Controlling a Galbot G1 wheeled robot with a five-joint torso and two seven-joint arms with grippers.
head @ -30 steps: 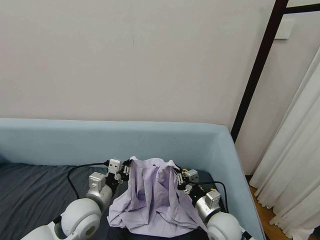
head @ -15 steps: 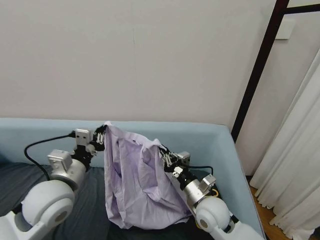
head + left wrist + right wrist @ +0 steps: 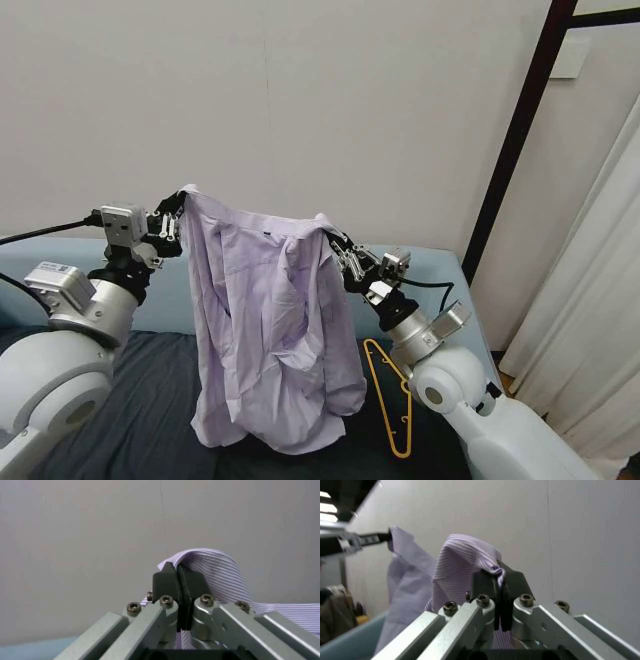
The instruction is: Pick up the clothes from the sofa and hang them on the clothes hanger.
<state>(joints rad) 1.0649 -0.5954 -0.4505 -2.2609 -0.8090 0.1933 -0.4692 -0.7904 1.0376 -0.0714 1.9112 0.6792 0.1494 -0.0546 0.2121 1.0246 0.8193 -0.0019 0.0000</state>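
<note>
A lilac pin-striped shirt (image 3: 265, 330) hangs in the air in front of the pale blue sofa (image 3: 452, 280), stretched between the two grippers. From the head view, the left gripper (image 3: 180, 203) sits at about 10 o'clock from the middle of the shirt. Its fingers are clenched on one top corner of the cloth. The left wrist view shows this closely. The black pads (image 3: 167, 587) of the left gripper (image 3: 177, 588) press flat together, with a fold of the shirt (image 3: 215, 570) pinched between them and rising above their tips.

The right gripper (image 3: 337, 240) is at about 2 o'clock from the shirt's middle and a little lower than the left one. It grasps the other top corner. In the right wrist view the right gripper (image 3: 497, 592) is closed on a bunched ridge of the shirt (image 3: 465, 555). The left gripper (image 3: 367, 539) appears farther off, holding the far edge.

Between the two grips the top edge of the shirt sags slightly. The rest falls in loose vertical folds, and its lower hem hangs in front of the dark seat cushion (image 3: 150, 420). Whether the hem touches the cushion cannot be told.

A yellow hanger (image 3: 409, 425) lies on the seat at about 4 o'clock from the shirt, just beside the right arm. Behind the sofa is a plain wall (image 3: 300, 100). A dark pole (image 3: 510, 160) stands toward 2 o'clock, and a white curtain (image 3: 600, 330) hangs at 3 o'clock.
</note>
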